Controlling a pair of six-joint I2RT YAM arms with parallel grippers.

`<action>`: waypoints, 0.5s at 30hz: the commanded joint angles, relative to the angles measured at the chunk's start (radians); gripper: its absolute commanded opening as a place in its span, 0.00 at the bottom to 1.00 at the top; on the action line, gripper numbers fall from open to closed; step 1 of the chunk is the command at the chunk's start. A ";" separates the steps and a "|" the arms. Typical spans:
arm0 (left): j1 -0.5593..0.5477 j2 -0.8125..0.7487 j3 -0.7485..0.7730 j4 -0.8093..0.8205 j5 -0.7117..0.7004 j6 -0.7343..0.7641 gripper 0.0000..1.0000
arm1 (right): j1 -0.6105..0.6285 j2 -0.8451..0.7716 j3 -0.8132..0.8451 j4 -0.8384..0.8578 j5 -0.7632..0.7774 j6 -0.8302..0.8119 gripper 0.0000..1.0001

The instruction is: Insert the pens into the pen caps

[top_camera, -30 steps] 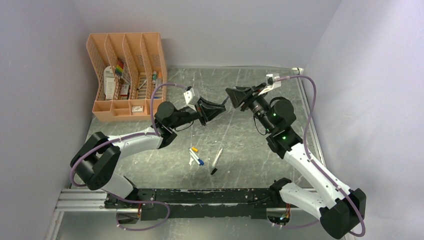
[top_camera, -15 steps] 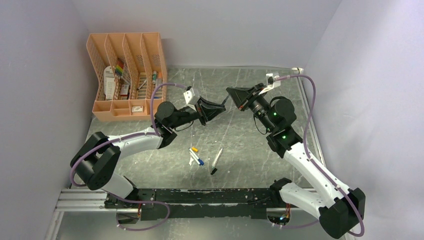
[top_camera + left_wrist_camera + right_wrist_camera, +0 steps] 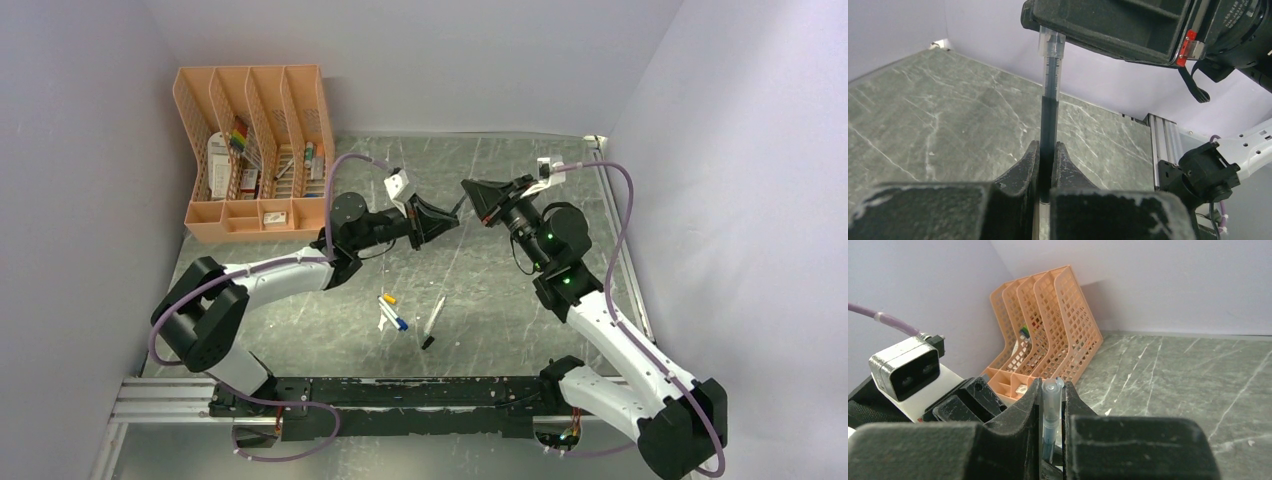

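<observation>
Above the middle of the surface [image 3: 520,310] the two arms met tip to tip. The left claw [image 3: 1048,152] was clamped narrow on the dark pen [image 3: 1048,115], with both fingers pressed against the barrel. The pen ran straight on from there into the right claw [image 3: 1051,390], which was closed just as tightly on its clear end. So the pen hung in the air between the two claws, held at both ends and well off the surface.

Nearer the arm bases, a white pen [image 3: 436,312] lay on the surface at a slight slant, black at its near end. Just left of it sat a small cluster: a yellow cap [image 3: 390,298], a blue cap [image 3: 400,324] and a second white pen [image 3: 383,318]. They were too small in the overhead view for me to tell whether any cap was on a pen.

An orange rack [image 3: 255,150] stood at the far left corner against the wall, with oddments in its slots.
</observation>
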 commanded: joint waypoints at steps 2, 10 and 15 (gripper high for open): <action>-0.002 0.005 0.115 0.086 -0.075 -0.062 0.07 | 0.033 0.009 -0.099 -0.135 -0.111 -0.033 0.00; -0.001 0.005 0.157 0.053 -0.092 -0.036 0.07 | 0.044 0.009 -0.167 -0.145 -0.128 -0.031 0.00; 0.001 0.014 0.190 0.060 -0.086 -0.036 0.07 | 0.046 0.015 -0.209 -0.126 -0.150 -0.008 0.00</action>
